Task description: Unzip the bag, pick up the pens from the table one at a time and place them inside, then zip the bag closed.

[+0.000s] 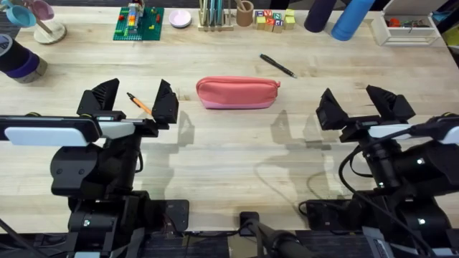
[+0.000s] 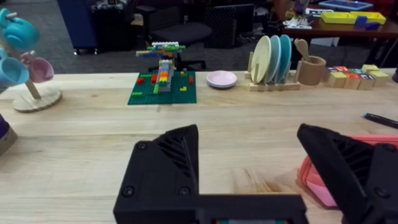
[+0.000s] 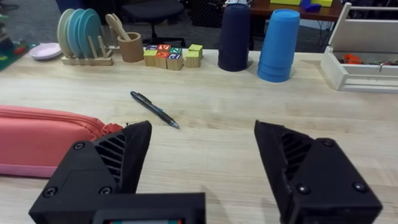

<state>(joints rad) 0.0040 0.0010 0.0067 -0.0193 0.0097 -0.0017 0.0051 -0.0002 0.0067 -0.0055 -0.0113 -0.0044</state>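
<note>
Salmon-pink bag lies flat mid-surface, zipper looks closed from my overhead feed. Orange pen sits on the wood between the left gripper's jaws, which are wide apart, nothing held. Black pen lies beyond the bag's right end, well apart from it. Right gripper jaws also apart, empty, right of the bag.

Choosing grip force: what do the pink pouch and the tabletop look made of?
The pouch looks like soft matte fabric: rounded, slightly sagging sides, no glare. The tabletop looks like pale wood planks with a smooth, low-sheen finish: visible grain and seams.
</note>
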